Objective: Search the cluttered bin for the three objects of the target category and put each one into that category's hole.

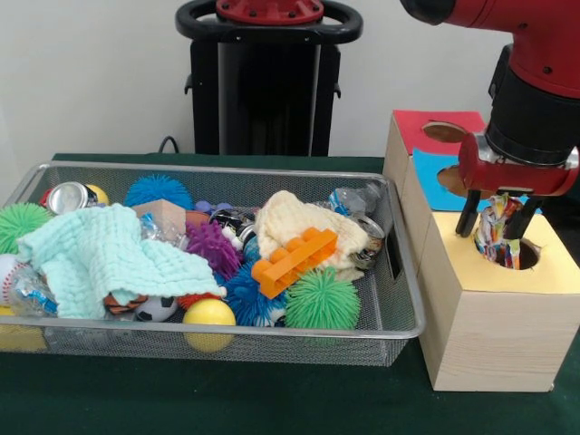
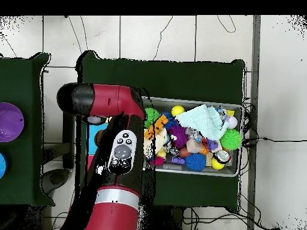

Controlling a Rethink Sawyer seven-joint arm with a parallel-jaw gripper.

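While the gripper (image 1: 497, 227) hung over the yellow-topped wooden box (image 1: 494, 317), its jaws were open around a crumpled, multicoloured can (image 1: 495, 231), which sat partly down in the round hole (image 1: 524, 255) of that box. Two dark fingers (image 1: 468, 216) flanked the can on either side. Above them the red and black arm (image 1: 535, 86) came down from the upper right of the front view; seen from overhead, the arm (image 2: 120, 162) covered the boxes almost entirely. Behind the yellow box stood a blue-topped box (image 1: 435, 181) and a red-topped box (image 1: 426, 131), each with its own hole.

Just beside the boxes, on the green counter (image 1: 181, 399), lay the wire mesh bin (image 1: 399, 308), crowded with things. An orange toy brick (image 1: 294, 261) rested on a cream cloth (image 1: 290, 222) near the bin's middle, with a green spiky ball (image 1: 322, 299) and a blue spiky ball (image 1: 246, 299) in front of it. A pale green cloth (image 1: 100, 258) covered much of the other half. A yellow ball (image 1: 209, 314) sat against the near wall, a purple spiky ball (image 1: 213, 246) behind it, and a crushed silver can (image 1: 68, 196) lay in the far corner.
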